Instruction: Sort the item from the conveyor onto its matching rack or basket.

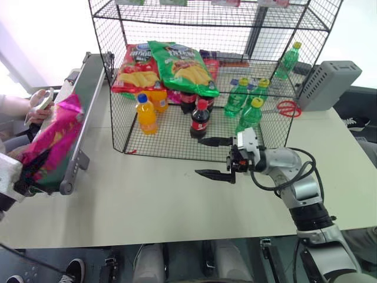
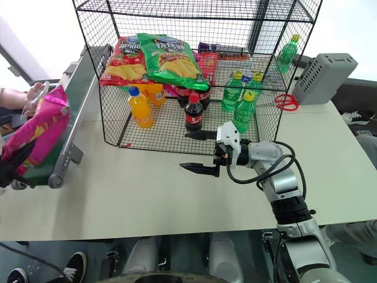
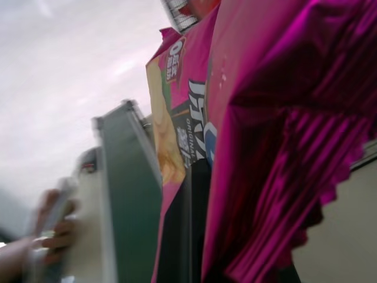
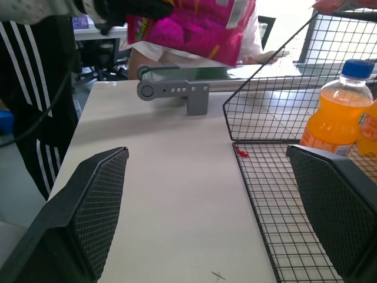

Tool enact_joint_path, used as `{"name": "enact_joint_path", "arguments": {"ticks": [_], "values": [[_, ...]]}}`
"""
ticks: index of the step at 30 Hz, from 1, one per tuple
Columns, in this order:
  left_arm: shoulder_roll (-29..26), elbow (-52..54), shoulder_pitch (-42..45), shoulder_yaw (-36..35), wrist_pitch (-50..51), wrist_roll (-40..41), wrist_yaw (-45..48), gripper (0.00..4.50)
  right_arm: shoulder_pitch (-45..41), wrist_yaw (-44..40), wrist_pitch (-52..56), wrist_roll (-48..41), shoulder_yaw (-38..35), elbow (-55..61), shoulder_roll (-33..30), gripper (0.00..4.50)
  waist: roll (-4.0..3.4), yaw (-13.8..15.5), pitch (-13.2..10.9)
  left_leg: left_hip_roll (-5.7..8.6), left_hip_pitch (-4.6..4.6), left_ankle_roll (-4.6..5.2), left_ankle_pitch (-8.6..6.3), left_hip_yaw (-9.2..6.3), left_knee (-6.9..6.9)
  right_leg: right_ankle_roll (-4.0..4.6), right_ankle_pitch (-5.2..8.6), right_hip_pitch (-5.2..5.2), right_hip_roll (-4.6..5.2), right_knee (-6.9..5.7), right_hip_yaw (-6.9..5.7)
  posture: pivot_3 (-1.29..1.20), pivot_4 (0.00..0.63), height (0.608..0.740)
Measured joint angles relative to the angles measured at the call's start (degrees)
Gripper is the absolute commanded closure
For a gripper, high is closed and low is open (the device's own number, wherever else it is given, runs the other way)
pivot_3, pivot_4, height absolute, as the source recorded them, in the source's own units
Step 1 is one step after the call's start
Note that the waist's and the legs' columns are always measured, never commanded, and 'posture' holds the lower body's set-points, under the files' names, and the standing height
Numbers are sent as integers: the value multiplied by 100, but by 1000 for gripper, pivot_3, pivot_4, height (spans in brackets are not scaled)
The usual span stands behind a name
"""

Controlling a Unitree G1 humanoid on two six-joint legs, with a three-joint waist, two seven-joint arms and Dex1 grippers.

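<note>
Bag (image 1: 53, 138) at nine o'clock, far left, lifted just clear of belt (image 1: 82, 112), long axis running from seven o'clock up toward one. Pinched at its lower end by left claw (image 2: 15, 159), shut tight on crinkled foil; black fingers barely visible beneath pink. Person's hand (image 1: 40, 106) just behind, at belt's far side, not on bag. Rack (image 1: 206, 76) next, from eleven through one o'clock, well apart from bag, open mesh tier already carrying red bag (image 1: 136, 68) and green bag (image 1: 184, 66) over bottles. Likely target there, so coming carry runs rightward and away, from nine toward twelve, bag's length best turned to lie flat beside its kin. Right claw (image 1: 215, 158) at three o'clock, spread wide and empty, hanging over desk (image 1: 177, 206) just before rack's front edge, pointing toward bag. Left arm plainly nearer; right idle.
</note>
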State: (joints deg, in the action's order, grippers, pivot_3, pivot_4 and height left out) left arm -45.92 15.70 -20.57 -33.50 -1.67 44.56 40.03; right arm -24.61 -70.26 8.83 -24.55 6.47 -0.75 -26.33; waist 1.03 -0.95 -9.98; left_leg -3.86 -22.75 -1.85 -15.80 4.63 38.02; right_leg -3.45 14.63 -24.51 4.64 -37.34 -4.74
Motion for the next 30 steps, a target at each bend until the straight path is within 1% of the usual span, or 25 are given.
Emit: {"name": "enact_joint_path", "arguments": {"ticks": [3, 4, 5, 8, 9, 11, 13, 16, 20, 22, 25, 27, 30], "values": [[-207, 869, -208, -117, 1123, 1411, 267, 4458, 14, -185, 559, -393, -14, 92, -207, 0, -1, 25, 0, 4, 4, 0, 0, -2, 4, 1, 1, 10, -4, 0, 0, 0, 150, 740], [-313, 1073, -225, -121, 1457, 1839, 304, 4458, 52, -247, 946, -642, -41, 213, -350, 0, -2, 41, -1, 6, 4, 0, 0, -5, 6, 2, 1, 11, -3, 0, -1, 0, 150, 740], [-439, 1275, -226, -124, 1915, 2464, 357, 4458, 133, -336, 1542, -1046, -77, 423, -551, 0, -2, 52, -1, 5, 6, 0, 0, -10, 6, 2, 2, 16, -2, 1, 0, 0, 150, 740], [-602, 1389, -212, -69, 2950, 3898, 486, 4458, 197, -429, 2569, -1734, -137, 751, -802, 0, -3, 5, -2, 3, 21, 1, 0, -12, 4, 4, 2, 17, -12, 0, 9, 0, 150, 740], [-611, 1372, -201, -11, 3222, 4221, 551, 4458, 214, -413, 2765, -1853, -159, 781, -835, 0, -4, -9, -2, 3, 25, 1, -1, -12, 2, 5, 3, 18, -15, -1, 11, 0, 150, 740], [-631, 1341, -64, 346, 3790, 4740, 724, 4458, 259, -374, 3041, -1958, -247, 785, -879, 0, -8, 10, -5, 5, 24, 1, 0, -6, 0, 7, 4, 18, -20, -1, 11, 0, 150, 740], [-617, 1287, 193, 618, 4172, 5009, 814, 4458, 330, -387, 3261, -2047, -278, 799, -1013, 0, -8, 36, -5, 6, 23, 1, 0, -5, 0, 9, 5, 19, -21, 0, 10, 0, 150, 740], [-570, 1088, 739, 983, 4575, 5352, 891, 4458, 357, -367, 3671, -2405, -487, 799, -1036, 0, -7, 50, -4, 11, 21, 1, 0, -6, 2, 8, 5, 22, -18, 3, 11, 0, 150, 740], [-297, 916, 1323, 1378, 4907, 5631, 840, 4458, 308, -369, 4279, -2969, -680, 901, -1089, 0, -5, 41, -3, 11, 20, 1, 0, -10, 3, 7, 5, 24, -20, 3, 11, 0, 150, 740], [-97, 890, 1571, 1680, 5033, 5579, 796, 4458, 245, -338, 4662, -3325, -743, 1070, -1110, 0, -6, 28, -3, 10, 21, 1, 0, -9, 3, 6, 4, 22, -21, 3, 12, 0, 150, 740], [215, 836, 1906, 2025, 5133, 5438, 713, 4458, 116, -278, 4955, -3657, -740, 1387, -1093, 0, -5, 35, -3, 11, 20, 1, 0, -11, 3, 6, 4, 23, -22, 2, 12, 0, 150, 740], [277, 763, 1996, 2113, 5171, 5314, 706, 4458, 49, -189, 5112, -3853, -745, 1467, -1077, 0, -4, 35, -3, 11, 20, 1, 0, -10, 3, 6, 4, 23, -22, 3, 12, 0, 150, 740], [462, 713, 2127, 2131, 5152, 4919, 703, 4458, -15, -78, 5299, -4002, -722, 1554, -1071, 0, -4, 41, -3, 12, 19, 1, 0, -10, 3, 7, 4, 23, -21, 4, 12, 0, 150, 740]]}}
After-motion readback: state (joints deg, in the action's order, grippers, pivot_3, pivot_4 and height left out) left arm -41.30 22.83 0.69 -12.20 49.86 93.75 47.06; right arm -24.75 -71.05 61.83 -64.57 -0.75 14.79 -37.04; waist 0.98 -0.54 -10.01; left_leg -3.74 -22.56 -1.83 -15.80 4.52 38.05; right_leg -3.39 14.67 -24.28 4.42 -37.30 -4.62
